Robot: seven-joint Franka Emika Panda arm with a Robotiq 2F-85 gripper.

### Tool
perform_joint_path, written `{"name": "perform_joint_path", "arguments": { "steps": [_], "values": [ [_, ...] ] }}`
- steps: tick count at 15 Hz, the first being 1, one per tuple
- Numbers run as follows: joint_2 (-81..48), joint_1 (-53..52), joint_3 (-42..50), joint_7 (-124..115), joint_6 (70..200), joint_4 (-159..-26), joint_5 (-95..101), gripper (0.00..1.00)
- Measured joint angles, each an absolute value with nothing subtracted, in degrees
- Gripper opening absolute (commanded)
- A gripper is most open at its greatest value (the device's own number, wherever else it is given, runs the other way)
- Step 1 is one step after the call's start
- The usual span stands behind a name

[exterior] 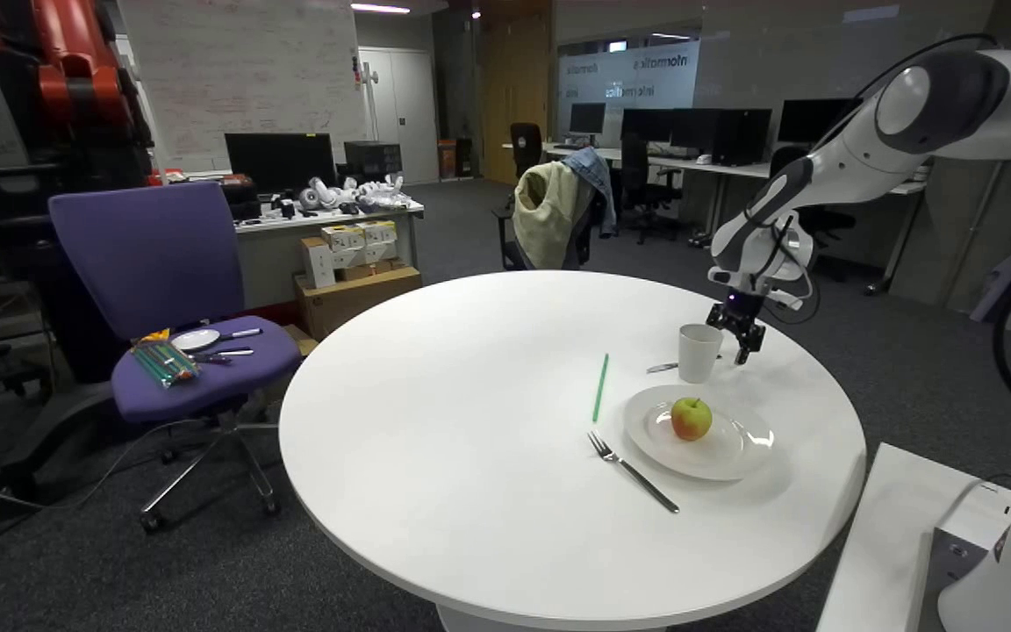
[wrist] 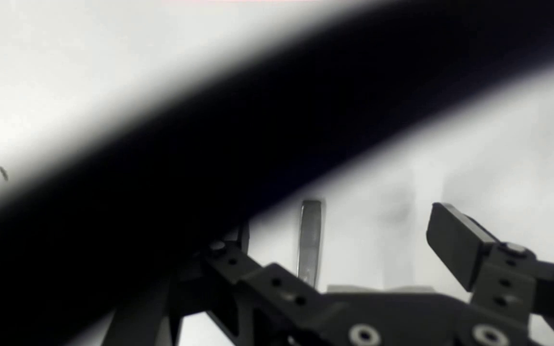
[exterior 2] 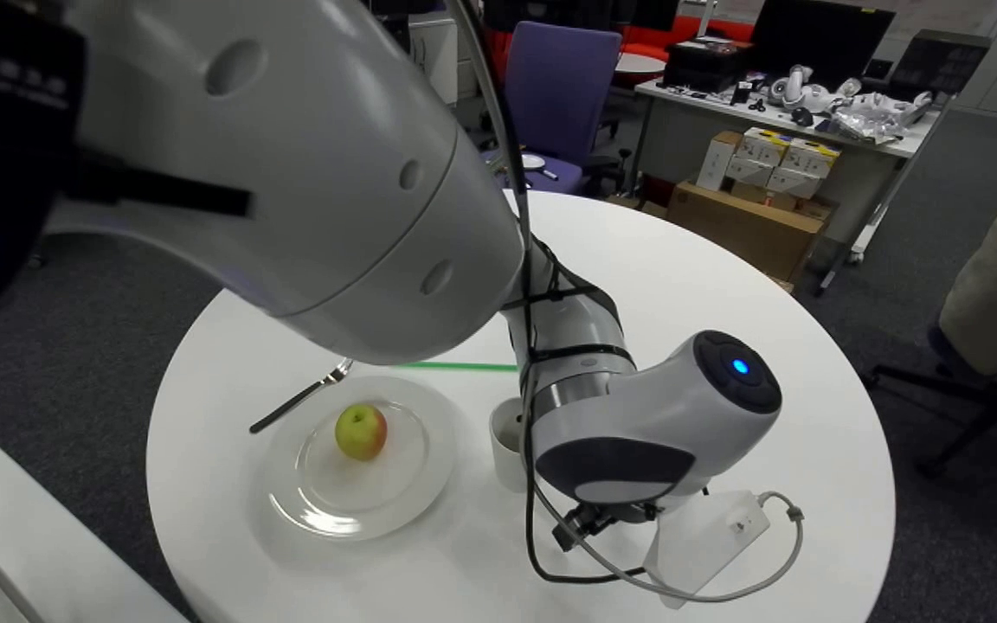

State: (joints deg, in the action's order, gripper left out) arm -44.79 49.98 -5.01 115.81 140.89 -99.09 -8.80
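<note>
The gripper [wrist: 339,228] stands spread in the lower half of the wrist view, its fingers [wrist: 455,245] well apart. In the gap, nearer the finger on the left, shows what is probably a knife [wrist: 310,235], its squared end pointing up the frame. A blurred black band [wrist: 277,139] crosses that view from lower left to upper right, covering part of the finger on the left.

In an exterior view the knife lies right of centre on the table [exterior: 435,412], partly behind a cup [exterior: 699,353]; the cup stands upright, just left of the gripper. Below it in the frame sits a plate [exterior: 738,452] bearing a red and green apple [exterior: 691,419]. A fork [exterior: 646,484] lies just beside the plate at its lower left, and a green stick [exterior: 600,388] above the fork. At far left, a purple chair [exterior: 154,263] carries a packet [exterior: 163,362]. In an exterior view the arm [exterior 2: 317,173] fills the upper left, hiding most of the gripper and part of the cup
</note>
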Motion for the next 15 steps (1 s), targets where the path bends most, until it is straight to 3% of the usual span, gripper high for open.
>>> {"name": "perform_joint_path", "arguments": {
  "steps": [5,6,8,15],
  "values": [
    [-46.01,48.67,-4.65,115.79,140.90,-98.26,-8.80,1.00],
    [-46.02,48.56,-4.60,115.79,140.90,-98.13,-8.80,0.75],
    [-46.02,48.40,-4.49,115.79,140.90,-98.01,-8.80,0.66],
    [-45.89,48.02,-4.19,115.77,140.91,-96.65,-8.80,0.11]
  ]
}}
